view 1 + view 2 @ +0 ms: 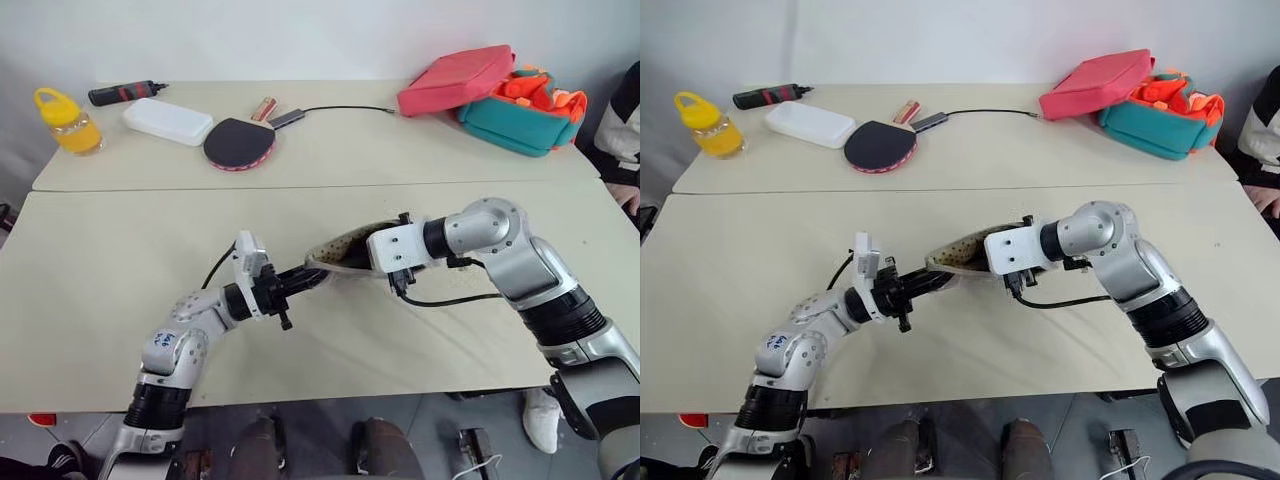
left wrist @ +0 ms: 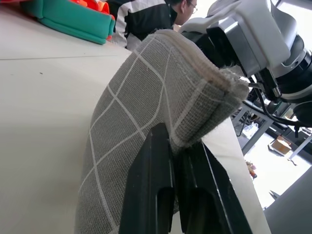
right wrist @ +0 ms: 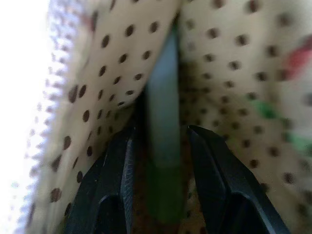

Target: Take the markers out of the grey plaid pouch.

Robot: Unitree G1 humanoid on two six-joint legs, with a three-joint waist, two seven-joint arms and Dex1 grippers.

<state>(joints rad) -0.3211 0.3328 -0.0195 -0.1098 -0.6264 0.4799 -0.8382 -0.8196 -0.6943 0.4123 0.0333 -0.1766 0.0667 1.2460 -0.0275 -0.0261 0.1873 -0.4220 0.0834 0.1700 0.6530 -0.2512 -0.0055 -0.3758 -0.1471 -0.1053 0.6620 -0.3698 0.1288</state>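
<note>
The grey plaid pouch (image 1: 338, 252) hangs between both arms above the near table (image 1: 100, 290), its mouth open and showing a dotted cream lining (image 3: 97, 73). My left gripper (image 2: 178, 141) is shut on the pouch's folded fabric edge (image 2: 146, 97) and holds it up. My right gripper (image 3: 161, 131) reaches inside the pouch, its two fingers open on either side of a slim grey-green strip that stands upright against the lining. From the head views the right fingers are hidden inside the pouch.
On the far table lie a pink-red case (image 1: 455, 80) over a teal case (image 1: 520, 118), a table tennis paddle (image 1: 240, 143), a white box (image 1: 167, 121), a yellow bottle (image 1: 65, 120), a black cylinder with a red band (image 1: 125, 93) and a cable (image 1: 340, 108). A person (image 1: 625, 130) sits at the right edge.
</note>
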